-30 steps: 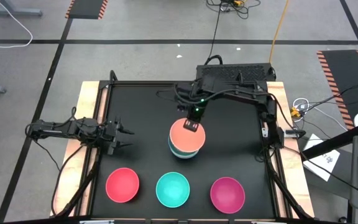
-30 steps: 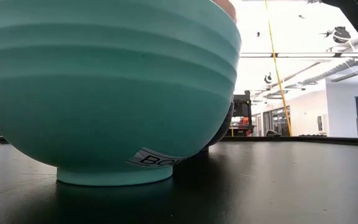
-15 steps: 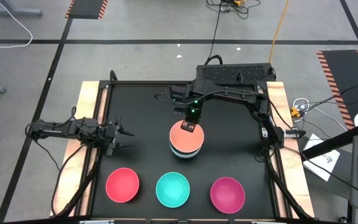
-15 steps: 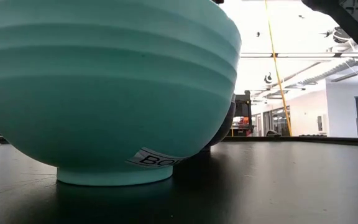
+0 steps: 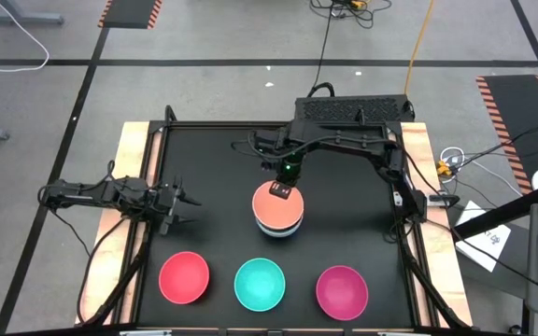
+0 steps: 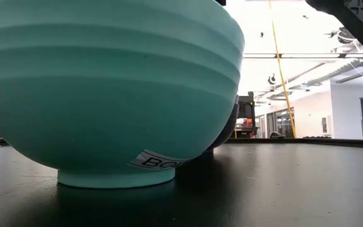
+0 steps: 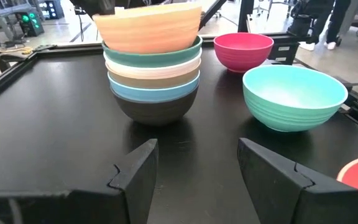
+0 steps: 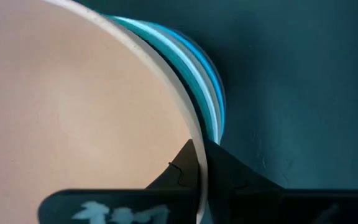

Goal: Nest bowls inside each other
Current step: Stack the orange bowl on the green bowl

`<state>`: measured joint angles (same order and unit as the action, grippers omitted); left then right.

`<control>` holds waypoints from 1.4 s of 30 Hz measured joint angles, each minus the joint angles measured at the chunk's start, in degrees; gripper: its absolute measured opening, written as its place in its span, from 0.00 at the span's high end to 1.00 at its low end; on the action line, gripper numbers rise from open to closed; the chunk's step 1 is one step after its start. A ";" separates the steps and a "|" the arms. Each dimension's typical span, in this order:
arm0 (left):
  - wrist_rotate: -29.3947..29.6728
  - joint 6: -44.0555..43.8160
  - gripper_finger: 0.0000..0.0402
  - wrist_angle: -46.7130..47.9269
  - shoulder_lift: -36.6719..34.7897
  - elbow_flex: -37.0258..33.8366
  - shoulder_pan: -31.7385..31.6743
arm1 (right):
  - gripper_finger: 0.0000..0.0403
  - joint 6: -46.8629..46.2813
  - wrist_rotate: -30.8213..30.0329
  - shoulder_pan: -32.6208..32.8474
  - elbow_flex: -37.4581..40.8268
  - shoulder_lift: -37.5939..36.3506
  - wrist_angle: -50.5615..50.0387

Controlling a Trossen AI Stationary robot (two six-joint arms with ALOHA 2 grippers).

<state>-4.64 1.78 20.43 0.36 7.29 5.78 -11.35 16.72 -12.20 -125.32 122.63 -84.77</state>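
Right gripper [image 5: 287, 191] pinches peach-orange bowl [image 5: 275, 200] rim atop stack [image 7: 154, 81], not yet seated. Next: keep hold. Left gripper [image 5: 183, 206] spread, idle; 3 bowls remain.

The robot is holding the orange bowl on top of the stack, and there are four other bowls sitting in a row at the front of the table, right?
Almost. The right gripper is shut on the rim of the peach-orange bowl atop the stack, but the high view shows only three bowls in the front row: the red-pink bowl, the turquoise bowl and the magenta bowl.

a black table [image 5: 213, 168] carries a bowl stack [image 5: 278, 224], and red-pink [image 5: 184, 277], turquoise [image 5: 260, 284] and magenta [image 5: 342, 290] bowls.
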 joint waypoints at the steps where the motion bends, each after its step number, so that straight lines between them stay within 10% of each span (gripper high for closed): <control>1: 0.00 0.00 0.44 -0.01 0.00 0.00 0.00 | 1.00 0.01 0.01 0.02 0.62 0.06 -0.07; 14: -0.04 0.24 0.44 -0.04 0.00 0.00 0.00 | 0.93 0.02 1.99 0.00 4.83 -0.02 6.84; 30: -0.37 0.33 0.44 0.28 0.00 0.00 0.00 | 0.58 -4.07 -3.16 1.96 4.92 -1.86 11.39; 42: -0.33 0.13 0.44 0.35 0.00 -0.02 0.00 | 0.54 -5.95 -3.55 3.97 4.88 -5.01 14.86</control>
<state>-4.97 1.91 20.78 0.36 7.27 5.78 -17.31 13.17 -8.24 -120.44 117.62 -69.91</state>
